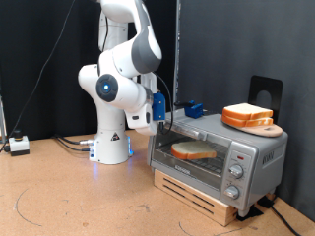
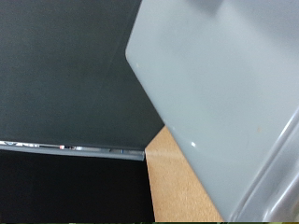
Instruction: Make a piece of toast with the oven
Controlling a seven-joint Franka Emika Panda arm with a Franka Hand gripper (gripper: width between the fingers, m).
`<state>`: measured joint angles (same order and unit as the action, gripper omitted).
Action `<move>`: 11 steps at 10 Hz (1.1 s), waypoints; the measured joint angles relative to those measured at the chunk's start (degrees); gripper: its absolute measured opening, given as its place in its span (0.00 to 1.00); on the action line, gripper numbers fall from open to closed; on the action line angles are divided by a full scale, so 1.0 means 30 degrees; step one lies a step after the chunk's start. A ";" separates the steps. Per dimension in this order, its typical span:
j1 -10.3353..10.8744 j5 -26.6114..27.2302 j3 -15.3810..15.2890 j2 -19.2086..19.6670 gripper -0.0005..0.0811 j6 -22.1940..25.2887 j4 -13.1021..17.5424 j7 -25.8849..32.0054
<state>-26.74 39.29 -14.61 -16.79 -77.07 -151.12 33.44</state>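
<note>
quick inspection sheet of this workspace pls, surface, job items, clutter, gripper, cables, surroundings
surface: brown wooden table.
job's things: silver toaster oven, glass door shut, on a pale wooden pallet; one bread slice inside on the rack.
clutter: stacked toast slices on a round wooden board atop the oven; small white box at the exterior view's left.
grippers: gripper by the oven's top left corner, fingers hidden.
cables: black cables along the table to the white robot base.
surroundings: black curtain backdrop.
</note>
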 joint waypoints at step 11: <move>-0.2715 0.0033 0.2029 0.1751 1.00 -0.3264 0.0810 -0.2604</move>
<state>-34.88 39.39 -8.53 -11.54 -86.86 -148.69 25.63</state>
